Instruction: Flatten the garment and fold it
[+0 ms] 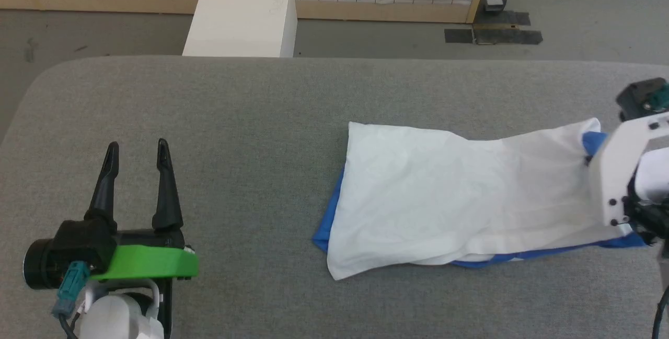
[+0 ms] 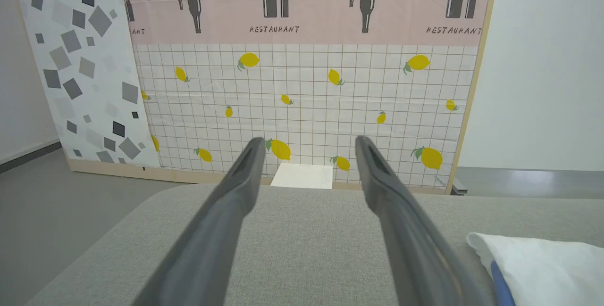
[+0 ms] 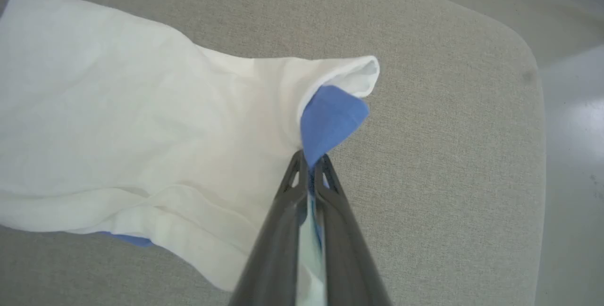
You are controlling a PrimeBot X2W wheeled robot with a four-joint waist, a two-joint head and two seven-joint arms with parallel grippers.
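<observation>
The garment (image 1: 418, 198), soft white cloth edged blue, is lying rumpled toward the right of the grey woven table (image 1: 209, 98). The right gripper (image 3: 310, 162) is clamping its blue corner; the left gripper (image 1: 137, 144) is holding its tapered fingers apart.

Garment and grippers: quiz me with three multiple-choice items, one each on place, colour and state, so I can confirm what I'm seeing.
1. In the head view, where on the grey table does the garment lie?
A. Left half
B. Right half
C. Hanging off the near edge

2. What colour of cloth peeks from under the white body?
A. Blue
B. Red
C. Yellow

3. How does the right gripper stand?
A. Open, off the cloth
B. Open, above the cloth
C. Shut on the garment

Answers:
1 B: it lies right of centre, apart from the open left gripper.
2 A: blue edges show at both ends.
3 C: the right wrist view shows its fingers closed with cloth between them.
</observation>
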